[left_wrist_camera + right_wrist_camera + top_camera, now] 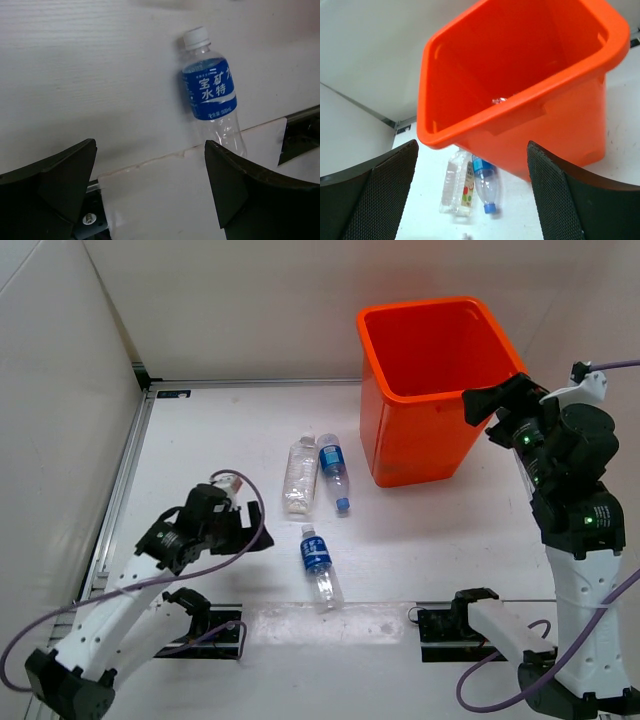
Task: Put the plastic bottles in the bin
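Your left hand and right hand are wide open, empty. The near bottle seems light, thin, slippery; grip it across its labelled middle.

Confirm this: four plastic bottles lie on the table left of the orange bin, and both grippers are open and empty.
Three, not four. The top external view shows a pale-labelled bottle, a blue-capped bottle beside it and a white-capped bottle nearer the arms, all left of the orange bin. The left gripper and right gripper are open and empty.
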`<action>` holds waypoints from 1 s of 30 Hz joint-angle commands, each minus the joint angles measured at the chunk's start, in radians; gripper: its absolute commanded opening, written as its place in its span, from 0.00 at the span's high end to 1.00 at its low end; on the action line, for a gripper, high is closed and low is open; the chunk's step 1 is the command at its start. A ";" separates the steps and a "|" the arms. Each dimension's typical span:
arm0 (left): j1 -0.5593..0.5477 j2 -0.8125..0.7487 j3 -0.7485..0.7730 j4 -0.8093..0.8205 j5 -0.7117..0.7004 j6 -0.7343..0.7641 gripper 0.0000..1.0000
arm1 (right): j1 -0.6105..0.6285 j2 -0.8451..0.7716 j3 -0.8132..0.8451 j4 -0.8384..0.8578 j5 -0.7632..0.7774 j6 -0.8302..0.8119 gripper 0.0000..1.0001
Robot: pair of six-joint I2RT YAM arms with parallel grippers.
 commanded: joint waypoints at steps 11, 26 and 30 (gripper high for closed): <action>-0.331 0.357 0.133 0.237 -0.072 -0.167 0.01 | 0.045 -0.081 -0.029 -0.146 0.009 -0.021 0.10; -0.408 0.594 0.232 0.367 -0.066 -0.245 0.01 | 0.718 -0.291 -0.389 -0.401 0.286 0.113 0.10; -0.406 0.631 0.317 0.236 -0.136 -0.238 0.01 | 0.930 -0.254 -0.523 -0.332 0.328 0.162 0.10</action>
